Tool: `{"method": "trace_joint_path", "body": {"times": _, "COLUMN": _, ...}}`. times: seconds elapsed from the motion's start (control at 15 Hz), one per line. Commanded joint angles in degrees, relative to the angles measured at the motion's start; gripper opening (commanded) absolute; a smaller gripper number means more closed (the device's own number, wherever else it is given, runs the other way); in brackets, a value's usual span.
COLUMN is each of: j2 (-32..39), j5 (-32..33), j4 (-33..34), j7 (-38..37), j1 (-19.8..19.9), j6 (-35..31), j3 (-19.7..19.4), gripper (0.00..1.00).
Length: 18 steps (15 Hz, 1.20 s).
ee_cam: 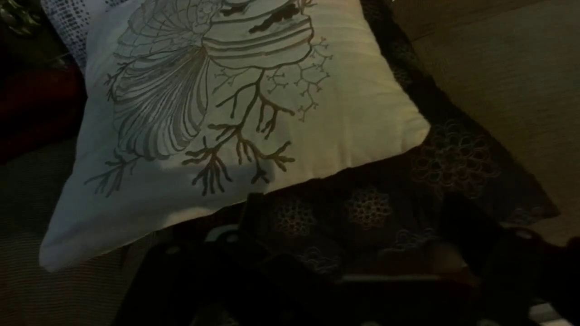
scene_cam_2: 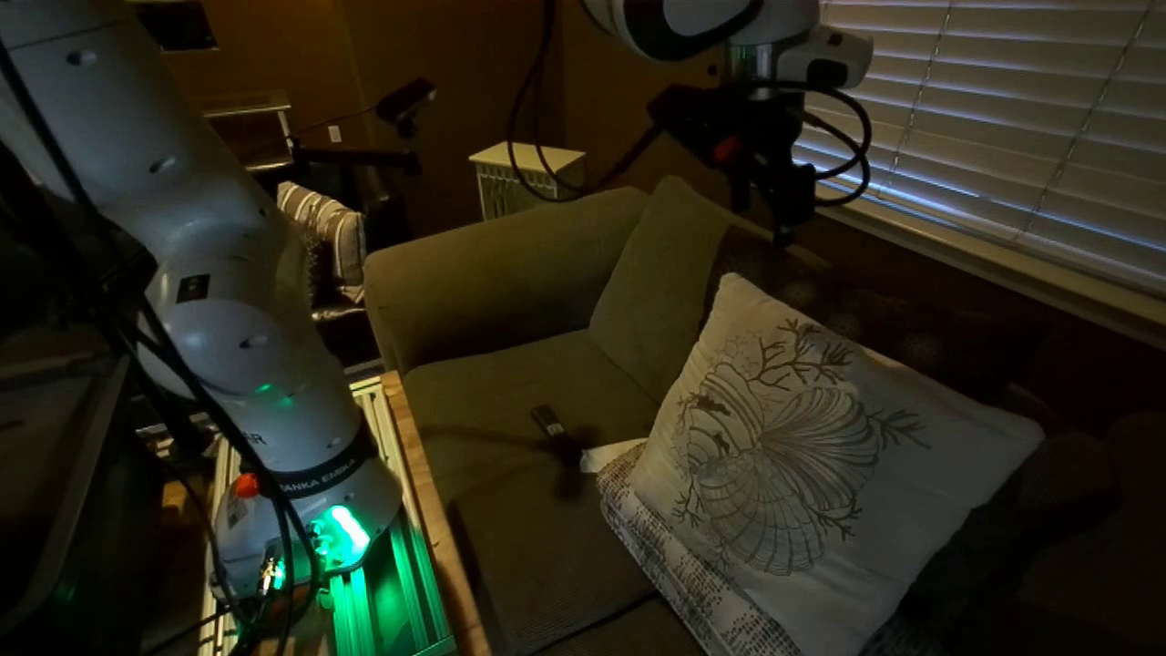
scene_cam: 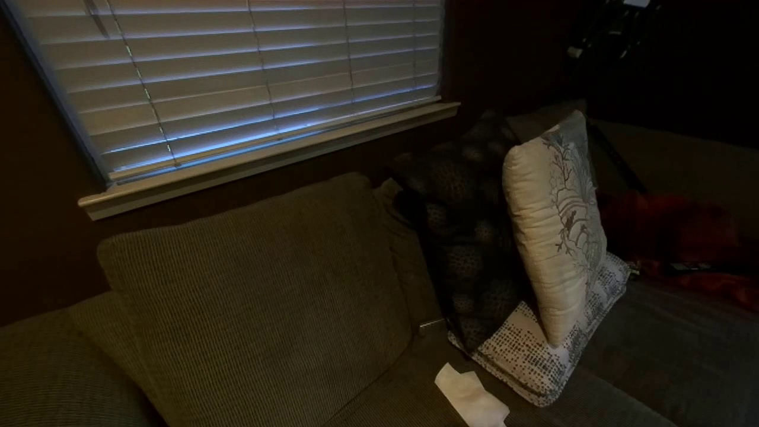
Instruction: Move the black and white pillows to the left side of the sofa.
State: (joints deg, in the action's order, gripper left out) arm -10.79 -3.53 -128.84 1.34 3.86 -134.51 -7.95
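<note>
Plainly, the cream-white pillow (scene_cam: 551,231) is plump, puckered along its seam and patterned with shells and branching coral; it stands tilted on the flat dotted pillow (scene_cam: 528,359), towards the back edge of the ribbed, olive-brown sofa (scene_cam: 261,296). Against that back edge leans the black pillow (scene_cam: 465,237), strewn with lacy rosettes; in an exterior view most of the black pillow (scene_cam_2: 856,314) is lost in shadow behind its neighbour. Above them hangs the gripper (ee_cam: 353,213), fingers spread wide, holding nothing. The wrist view's top edge crops the cream-white pillow. The red cloth (scene_cam: 682,231) fades into darkness, its outline hard to make out.
</note>
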Motion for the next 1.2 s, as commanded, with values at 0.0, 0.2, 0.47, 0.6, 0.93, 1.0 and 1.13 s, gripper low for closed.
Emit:
{"method": "trace_joint_path", "body": {"times": 0.0, "j2": 9.68, "j5": 3.8, "j4": 9.5, "j7": -3.51, "j1": 1.61, "j6": 1.23, "j3": 0.84, "gripper": 1.0}}
{"method": "trace_joint_path", "body": {"times": 0.2, "j2": 15.76, "j5": 5.56, "j4": 15.4, "j7": -4.04, "j1": 1.46, "j6": 1.32, "j3": 0.75, "gripper": 1.0}}
{"method": "trace_joint_path", "body": {"times": 0.47, "j2": 21.69, "j5": 6.04, "j4": 21.97, "j7": -2.68, "j1": 1.01, "j6": 4.12, "j3": 0.98, "gripper": 1.0}}
{"method": "trace_joint_path", "body": {"times": 0.6, "j2": 19.79, "j5": 4.81, "j4": 18.31, "j7": -2.12, "j1": 1.39, "j6": 0.98, "j3": 0.97, "gripper": 1.0}}
{"method": "trace_joint_path", "body": {"times": 0.93, "j2": 19.78, "j5": 4.81, "j4": 18.23, "j7": -2.11, "j1": 1.5, "j6": 0.91, "j3": 0.94, "gripper": 1.0}}
{"method": "trace_joint_path", "body": {"times": 1.0, "j2": 19.73, "j5": 4.8, "j4": 18.23, "j7": -2.11, "j1": 1.52, "j6": 0.91, "j3": 0.94, "gripper": 1.0}}
{"method": "trace_joint_path", "body": {"times": 1.13, "j2": 21.2, "j5": 3.89, "j4": 19.23, "j7": -1.33, "j1": 1.67, "j6": 1.04, "j3": 1.14, "gripper": 1.0}}
